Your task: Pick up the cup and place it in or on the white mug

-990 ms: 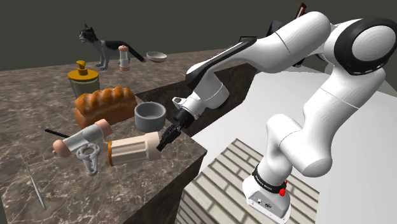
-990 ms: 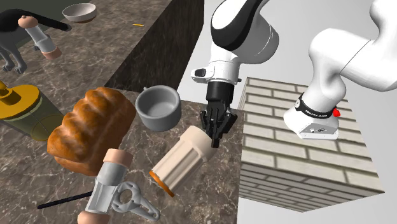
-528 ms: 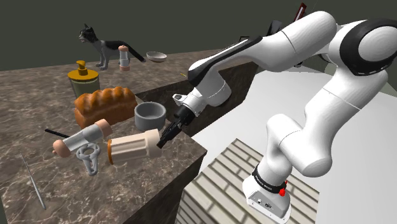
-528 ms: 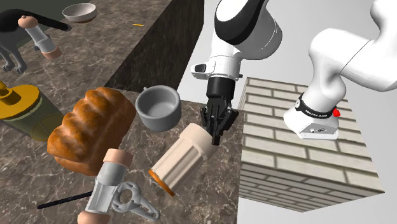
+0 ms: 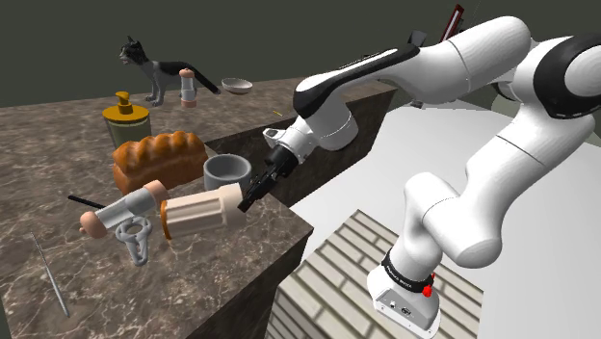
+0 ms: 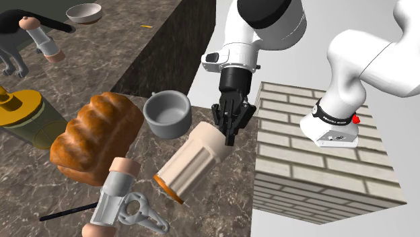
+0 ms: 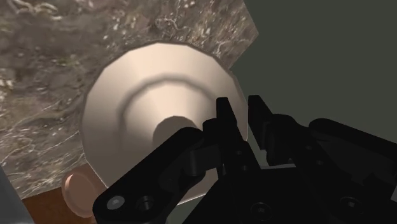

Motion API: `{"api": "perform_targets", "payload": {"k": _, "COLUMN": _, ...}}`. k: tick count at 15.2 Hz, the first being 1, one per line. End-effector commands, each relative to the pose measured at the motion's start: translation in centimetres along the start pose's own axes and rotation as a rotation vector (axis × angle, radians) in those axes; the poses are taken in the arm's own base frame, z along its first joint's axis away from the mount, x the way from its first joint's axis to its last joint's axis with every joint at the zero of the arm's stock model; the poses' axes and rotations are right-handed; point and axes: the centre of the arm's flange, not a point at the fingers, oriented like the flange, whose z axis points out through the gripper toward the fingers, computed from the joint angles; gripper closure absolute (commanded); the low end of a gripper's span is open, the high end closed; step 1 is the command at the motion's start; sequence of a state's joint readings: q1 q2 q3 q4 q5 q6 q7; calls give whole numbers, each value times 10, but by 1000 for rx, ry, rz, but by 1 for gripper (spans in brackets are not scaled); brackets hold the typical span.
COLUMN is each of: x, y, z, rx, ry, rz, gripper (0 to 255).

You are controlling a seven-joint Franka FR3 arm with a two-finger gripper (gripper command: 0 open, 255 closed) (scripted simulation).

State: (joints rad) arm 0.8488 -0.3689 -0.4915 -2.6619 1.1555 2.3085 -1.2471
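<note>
The cup (image 5: 197,212) is a beige ribbed tumbler with an orange rim, tipped on its side on the marble counter (image 5: 58,173). My gripper (image 5: 247,199) is shut on the edge of its base, and that end sits raised off the counter. In the second exterior view the gripper (image 6: 229,133) pinches the cup (image 6: 188,165) from above. The wrist view shows the cup's round base (image 7: 146,95) with the gripper (image 7: 242,118) clasping its edge. The mug (image 5: 227,171), drawn grey, stands upright right beside the cup's held end (image 6: 167,113).
A bread loaf (image 5: 159,159) lies behind the cup, a yellow dispenser (image 5: 127,120) and a cat figurine (image 5: 149,65) farther back, with a small bowl (image 5: 237,86). A grey-and-pink mill (image 5: 125,207) and a metal tool (image 5: 135,239) lie by the cup's mouth. The counter edge (image 5: 294,236) is close.
The gripper has risen a little, lifting the cup's base end off the counter. The cup now tilts, its orange rim lower than its base.
</note>
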Motion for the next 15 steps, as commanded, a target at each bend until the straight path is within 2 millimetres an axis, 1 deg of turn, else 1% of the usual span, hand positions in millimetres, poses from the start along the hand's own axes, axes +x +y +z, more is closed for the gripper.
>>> {"api": "perform_targets", "payload": {"k": 1, "x": 6, "y": -7, "z": -7, "rx": 0, "ry": 0, "rz": 0, "gripper": 255}}
{"api": "perform_targets", "payload": {"k": 15, "x": 47, "y": -53, "z": -48, "rx": 0, "ry": 0, "rz": 0, "gripper": 255}}
